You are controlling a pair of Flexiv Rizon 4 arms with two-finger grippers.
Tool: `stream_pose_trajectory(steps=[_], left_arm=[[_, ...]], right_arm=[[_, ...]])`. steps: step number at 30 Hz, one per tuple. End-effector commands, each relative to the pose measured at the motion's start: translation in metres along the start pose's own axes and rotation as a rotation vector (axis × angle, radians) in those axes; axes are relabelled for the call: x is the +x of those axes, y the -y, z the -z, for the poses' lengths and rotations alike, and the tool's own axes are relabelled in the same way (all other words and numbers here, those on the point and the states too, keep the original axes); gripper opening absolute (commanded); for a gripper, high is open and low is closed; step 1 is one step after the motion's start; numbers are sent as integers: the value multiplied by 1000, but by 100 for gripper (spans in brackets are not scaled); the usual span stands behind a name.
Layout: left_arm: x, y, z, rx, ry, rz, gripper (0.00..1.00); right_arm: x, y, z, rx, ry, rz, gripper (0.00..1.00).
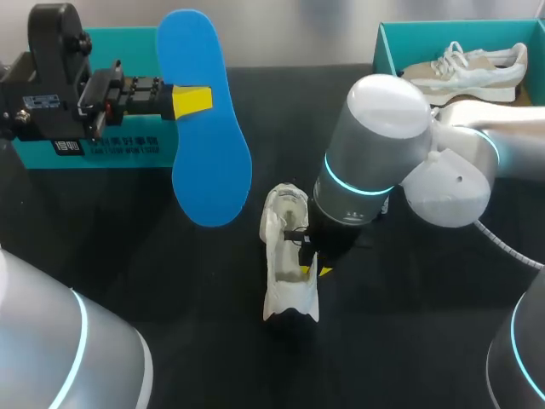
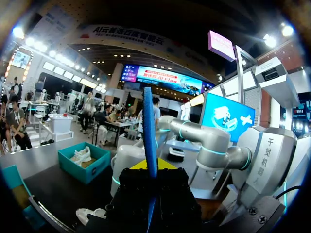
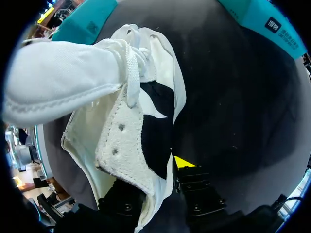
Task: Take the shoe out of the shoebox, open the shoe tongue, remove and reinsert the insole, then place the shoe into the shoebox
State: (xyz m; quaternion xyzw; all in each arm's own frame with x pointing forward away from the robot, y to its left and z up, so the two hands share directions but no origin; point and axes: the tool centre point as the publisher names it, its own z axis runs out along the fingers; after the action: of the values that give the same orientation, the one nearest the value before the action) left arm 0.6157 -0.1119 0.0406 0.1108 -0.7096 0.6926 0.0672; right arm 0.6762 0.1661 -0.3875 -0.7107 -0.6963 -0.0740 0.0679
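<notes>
A blue insole (image 1: 209, 145) is held upright above the table's left half, and my left gripper (image 1: 192, 100) is shut on its edge. In the left wrist view the insole (image 2: 148, 131) stands edge-on between that gripper's (image 2: 150, 166) yellow tips. A white shoe (image 1: 281, 247) lies on the black table at the middle, its mouth spread wide. My right gripper (image 1: 313, 271) is down at the shoe's side. In the right wrist view the shoe's (image 3: 121, 141) side wall runs between the parted fingers of my right gripper (image 3: 163, 170). One yellow fingertip (image 3: 183, 161) shows outside the shoe; the other is hidden under the fabric.
A teal shoebox (image 1: 387, 47) at the back right holds a second, beige and white shoe (image 1: 464, 68). Another teal box part (image 1: 111, 149) stands at the back left, behind my left gripper. The table (image 1: 409, 324) is black cloth.
</notes>
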Motion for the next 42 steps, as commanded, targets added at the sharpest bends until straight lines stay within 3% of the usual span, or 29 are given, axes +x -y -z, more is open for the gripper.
stream_pose_trajectory(steps=[1, 11, 18, 31, 32, 34, 37, 42], left_arm=[[0, 0, 0, -3, 0, 0, 0], [0, 0, 0, -3, 0, 0, 0], [0, 0, 0, -3, 0, 0, 0], [0, 0, 0, -3, 0, 0, 0], [0, 0, 0, -3, 0, 0, 0], [0, 0, 0, -3, 0, 0, 0], [0, 0, 0, -3, 0, 0, 0], [0, 0, 0, -3, 0, 0, 0]], right_arm=[[-5, 2, 9, 11, -7, -23, 100], [-8, 6, 57, 39, -51, -74, 100], [-9, 9, 93, 22, -165, -70, 100], [-9, 9, 93, 22, -165, -70, 100], [-8, 9, 95, 23, -226, -85, 100], [-8, 6, 111, -15, -305, -93, 100], [-12, -1, 135, -11, -359, -143, 100], [-14, -6, 167, -74, -446, -153, 100]])
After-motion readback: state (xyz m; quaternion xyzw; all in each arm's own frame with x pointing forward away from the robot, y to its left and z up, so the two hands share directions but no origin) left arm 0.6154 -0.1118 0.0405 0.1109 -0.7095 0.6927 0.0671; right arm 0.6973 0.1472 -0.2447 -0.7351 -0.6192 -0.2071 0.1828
